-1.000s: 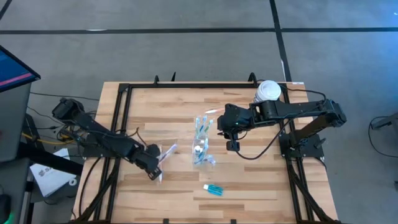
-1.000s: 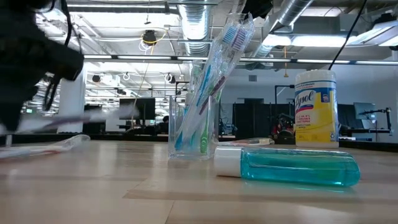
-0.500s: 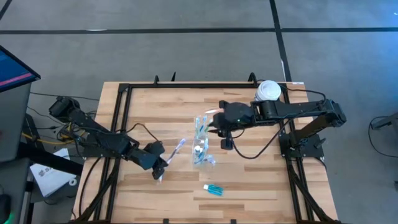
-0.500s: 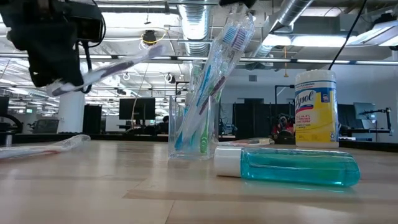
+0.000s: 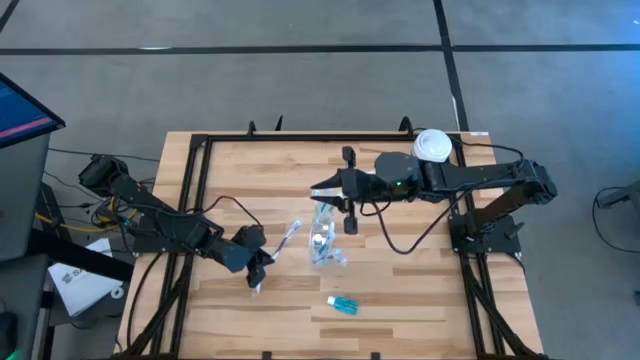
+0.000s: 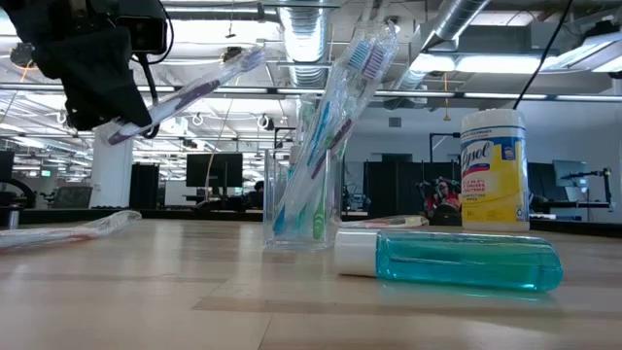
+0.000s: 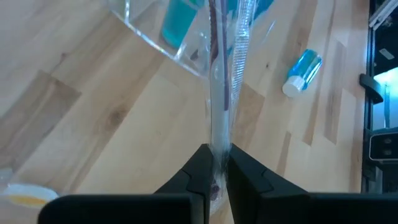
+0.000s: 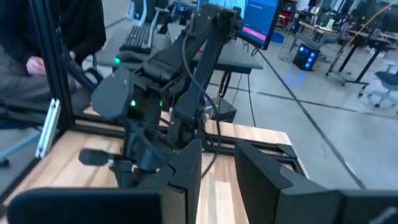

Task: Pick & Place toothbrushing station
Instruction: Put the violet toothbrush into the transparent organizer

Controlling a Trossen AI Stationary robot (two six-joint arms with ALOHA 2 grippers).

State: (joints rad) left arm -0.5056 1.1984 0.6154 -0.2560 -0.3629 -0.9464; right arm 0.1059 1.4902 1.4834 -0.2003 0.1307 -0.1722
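The left gripper [image 5: 262, 262] has its fingers [image 7: 202, 171] clamped on a wrapped toothbrush [image 5: 288, 236]. It holds the brush up in the air, tilted, with the brush head pointing toward the clear tumbler [image 5: 322, 240]. The tumbler stands in the middle of the worktop [image 5: 400, 290] and already has a bunch of toothbrushes [image 6: 335, 107] leaning inside it.

The fingers only pinch the very end of the handle (and the wrapper looks slippery). So the brush could slide out or swing down, and then it would drop on the worktop and not in the tumbler.

The tumbler looks light and is full on one side. If the brush head bumps the rim or pushes the other brushes, the tumbler could tip over and spill them all.

The right gripper [image 5: 322, 190] hangs in the air just behind the tumbler, near the tops of the brushes. Its fingers [image 8: 186, 168] are apart and hold nothing. The two arms are close here, so they could bump each other if both move in at once.

The small blue tube [image 5: 343, 304] lies flat on the worktop nearer the front edge, apart from the tumbler. It is round, so a knock could make it roll. One more wrapped brush [image 6: 68, 231] lies on the worktop under the left gripper, waiting.
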